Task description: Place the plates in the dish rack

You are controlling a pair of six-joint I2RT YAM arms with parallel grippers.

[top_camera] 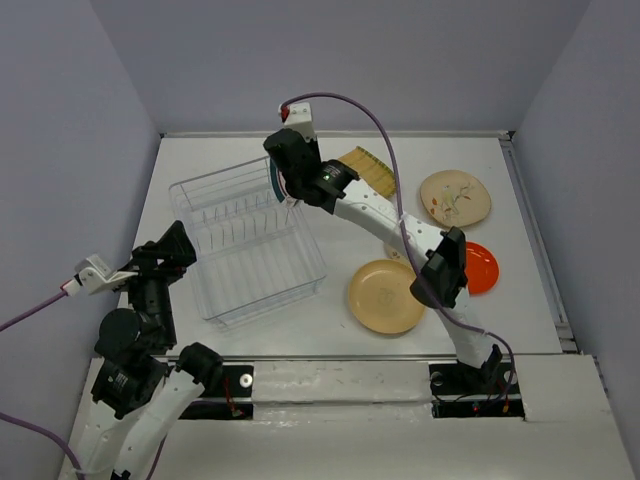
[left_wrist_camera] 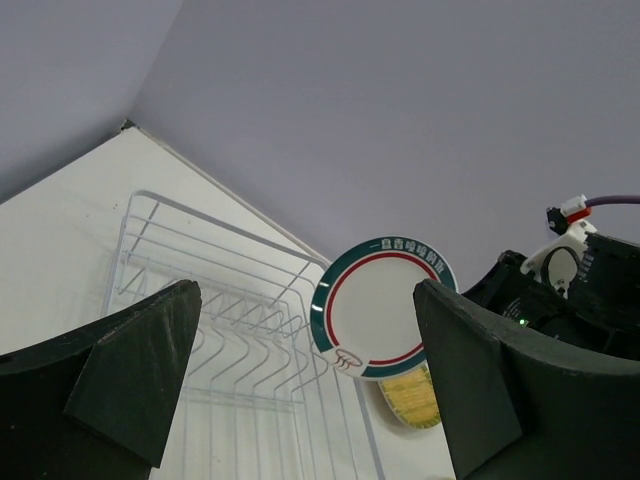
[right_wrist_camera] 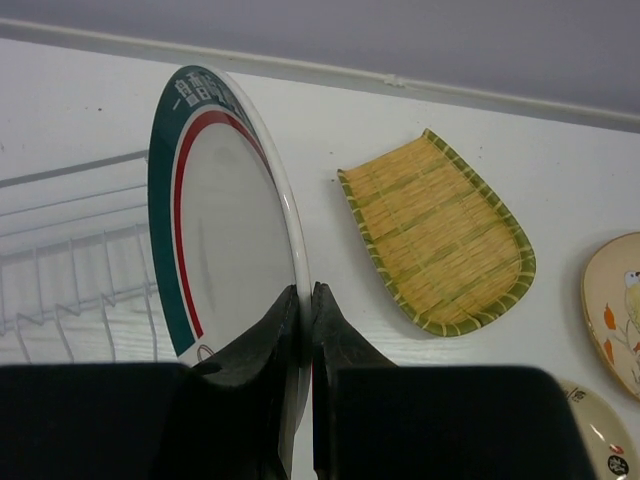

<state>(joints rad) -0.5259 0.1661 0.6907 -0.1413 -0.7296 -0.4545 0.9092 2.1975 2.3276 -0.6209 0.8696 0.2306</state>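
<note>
My right gripper (right_wrist_camera: 305, 292) is shut on the rim of the white plate with the green-red rim (right_wrist_camera: 215, 230), held upright on edge above the far right side of the clear wire dish rack (top_camera: 245, 240). The plate also shows in the left wrist view (left_wrist_camera: 385, 308) and the top view (top_camera: 277, 182). The rack holds no plates. My left gripper (left_wrist_camera: 300, 380) is open and empty, near the rack's left side (left_wrist_camera: 220, 330). On the table lie the yellow ribbed dish (top_camera: 367, 170), a tan plate (top_camera: 386, 296), a small orange-red plate (top_camera: 480, 267) and a patterned tan plate (top_camera: 455, 198).
Purple-grey walls close the table on three sides. A further plate edge (right_wrist_camera: 600, 440) lies partly under the right arm. The right arm stretches diagonally over the tan plate.
</note>
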